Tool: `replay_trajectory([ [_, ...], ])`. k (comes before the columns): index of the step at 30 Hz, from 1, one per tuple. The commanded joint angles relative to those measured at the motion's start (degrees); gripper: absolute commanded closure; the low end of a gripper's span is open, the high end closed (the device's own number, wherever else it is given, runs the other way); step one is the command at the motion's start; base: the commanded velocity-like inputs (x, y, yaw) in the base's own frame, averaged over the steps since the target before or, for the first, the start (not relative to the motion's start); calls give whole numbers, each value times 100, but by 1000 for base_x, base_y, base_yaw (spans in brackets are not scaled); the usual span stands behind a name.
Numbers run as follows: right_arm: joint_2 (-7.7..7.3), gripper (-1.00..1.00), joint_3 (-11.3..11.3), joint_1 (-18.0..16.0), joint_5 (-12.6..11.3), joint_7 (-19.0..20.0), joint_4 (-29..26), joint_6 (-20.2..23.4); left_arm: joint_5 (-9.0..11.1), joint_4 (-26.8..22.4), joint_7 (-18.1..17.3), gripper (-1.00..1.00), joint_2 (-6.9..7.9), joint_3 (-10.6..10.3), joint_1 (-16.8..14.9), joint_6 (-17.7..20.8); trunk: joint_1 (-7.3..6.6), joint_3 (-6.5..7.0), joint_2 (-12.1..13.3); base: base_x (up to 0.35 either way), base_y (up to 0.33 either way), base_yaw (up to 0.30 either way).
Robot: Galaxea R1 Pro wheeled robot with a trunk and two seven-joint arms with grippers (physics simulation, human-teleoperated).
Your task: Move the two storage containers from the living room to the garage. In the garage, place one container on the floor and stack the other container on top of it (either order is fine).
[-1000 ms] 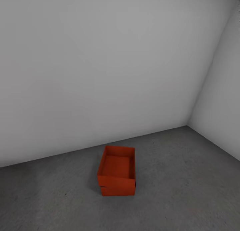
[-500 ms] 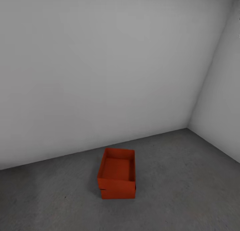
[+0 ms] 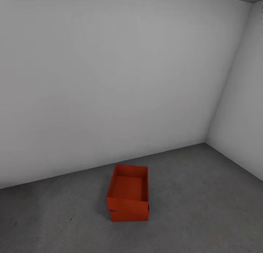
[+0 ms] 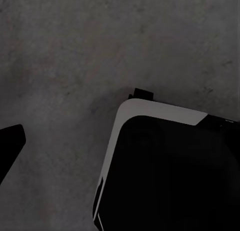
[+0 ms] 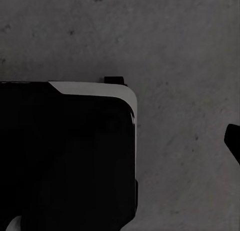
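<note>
Two orange-red bins sit stacked on the concrete floor [image 3: 204, 209] near the corner of the garage: the top bin [image 3: 128, 190] rests on the bottom bin [image 3: 129, 215], turned slightly so their edges don't quite line up, open side up. Grey walls [image 3: 109, 81] rise just behind them. Both wrist views look down on concrete and the robot's black-and-white base [image 4: 170, 171]. One dark fingertip [image 4: 9, 141] pokes in on the left, another [image 5: 233, 141] on the right; can't tell how either pincer is set.
</note>
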Motion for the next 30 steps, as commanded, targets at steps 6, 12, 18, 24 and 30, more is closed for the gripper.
replay_trajectory([
  [6,2,-100,5,-8,5,-21,19,-34,42,-1,16,-100,0,-49,-4,-11,1,48,-6,0,0,0],
  [12,2,-100,5,-9,5,-21,19,-34,42,-1,16,-100,0,-49,-4,-11,1,103,-6,0,0,0],
  [18,2,-100,5,-9,5,-21,19,-34,42,-1,16,-100,0,-49,-2,-11,1,159,-6,0,0,0],
  [24,2,-100,5,-9,5,-21,19,-34,42,-1,16,-100,0,-49,-4,-11,1,215,-6,0,0,0],
  [30,2,-100,5,-9,5,-21,19,-34,42,-1,16,-100,0,-49,-4,-11,1,271,-6,0,0,0],
])
